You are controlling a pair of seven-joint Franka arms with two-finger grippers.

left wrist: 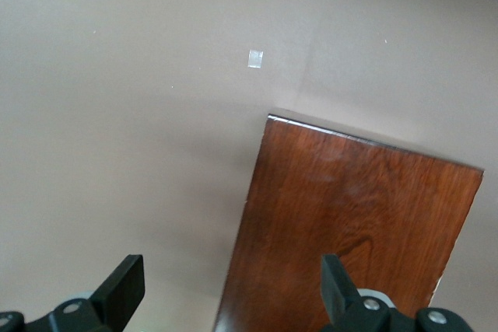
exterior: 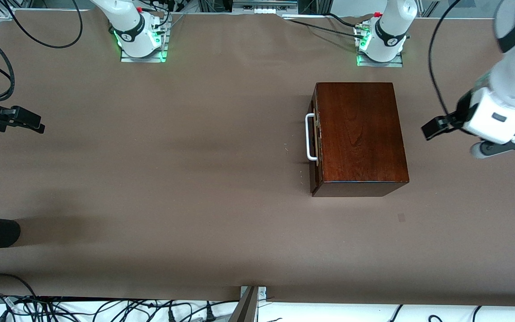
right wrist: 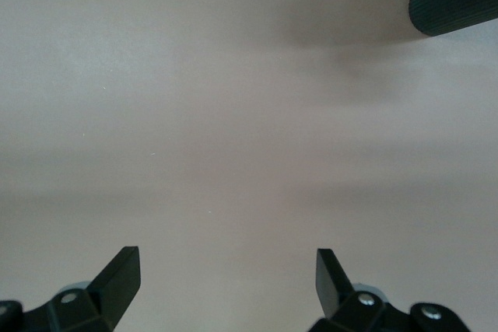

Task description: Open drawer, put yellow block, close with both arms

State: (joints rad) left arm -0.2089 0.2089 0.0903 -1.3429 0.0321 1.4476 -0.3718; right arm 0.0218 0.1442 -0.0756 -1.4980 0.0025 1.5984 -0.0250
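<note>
The drawer [exterior: 314, 136] sits shut in its dark mahogany box [exterior: 359, 134], white handle [exterior: 310, 137] showing, beside the left arm's open jaws.

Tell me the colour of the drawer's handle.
White: the handle is a white U-shaped bar on the dark reddish-brown drawer front. It shows best in the front view.

I see the table [exterior: 195, 179] under a plain brown cover, evenly lit with soft shadows. Along the table's edge nearest the front camera, black cables [exterior: 105, 308] tangle on a white surface. At the edge farthest from that camera, metal framing [exterior: 257, 6] runs beside more cables.
</note>
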